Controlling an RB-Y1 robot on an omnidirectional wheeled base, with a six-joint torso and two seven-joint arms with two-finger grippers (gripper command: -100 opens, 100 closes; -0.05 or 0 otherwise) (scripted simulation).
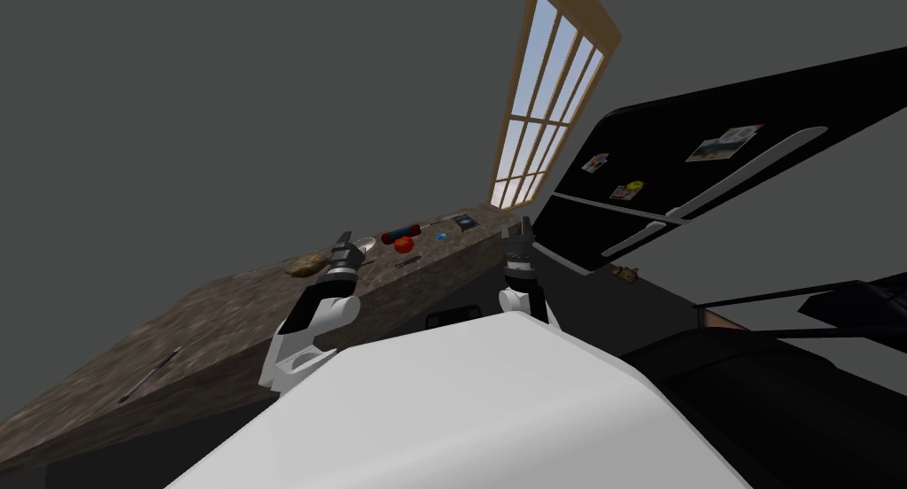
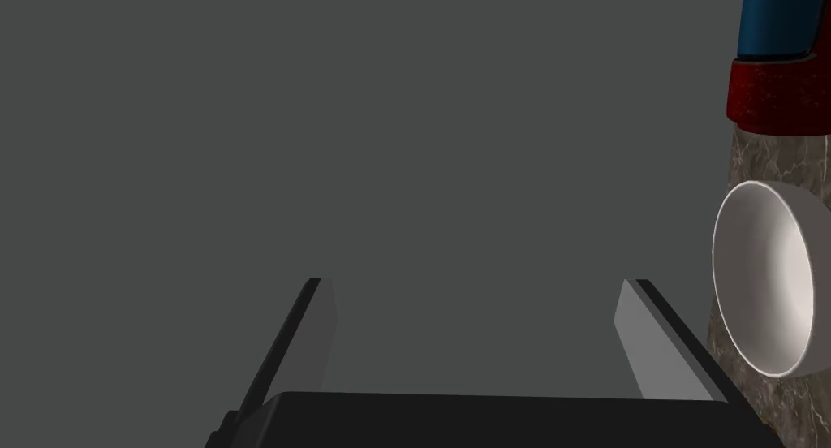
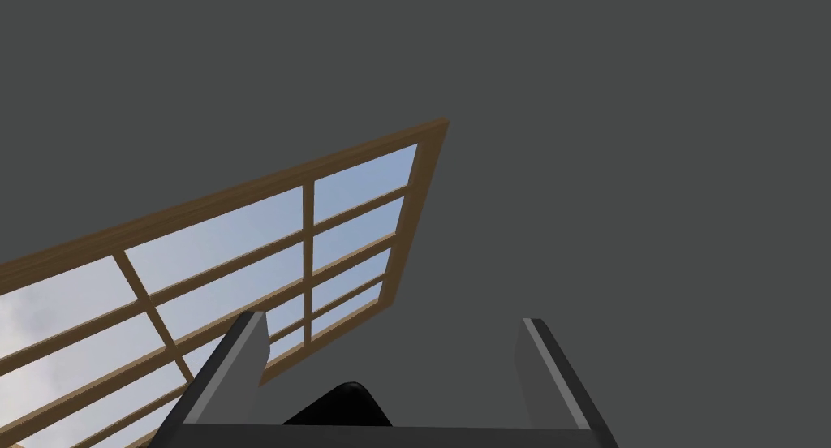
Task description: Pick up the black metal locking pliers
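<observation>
Left gripper (image 1: pixel 343 238): there it was, raised over the brown stone counter (image 1: pixel 221 320), its two fingers (image 2: pixel 320 329) standing wide apart, gripping nothing.
Right gripper (image 1: pixel 518 231): up at the counter's far-right end, beside the black fridge (image 1: pixel 709 191), blades parted just as wide.
Locking pliers (image 1: pixel 407 261): a small dark shape lying flat on the counter, between the two grippers and nearer the left one, apart from both.
Red round thing (image 1: pixel 404 244): sat just beyond the pliers, close but not plainly touching.
Screwdriver (image 1: pixel 400 235): red and blue handle, lying just past the red round thing; the left wrist camera caught the handle (image 2: pixel 779 53) near the bowl.
White bowl (image 1: pixel 365 243): right beside the left gripper; in the wrist view it (image 2: pixel 767 281) sat off to one side of the fingers, outside them, on the marbled stone.
Brown lump (image 1: pixel 307 264): on the counter on the left gripper's other side, away from the pliers.
Small blue item (image 1: pixel 440 236): farther along the counter, with a dark flat box (image 1: pixel 463 221) beyond it.
</observation>
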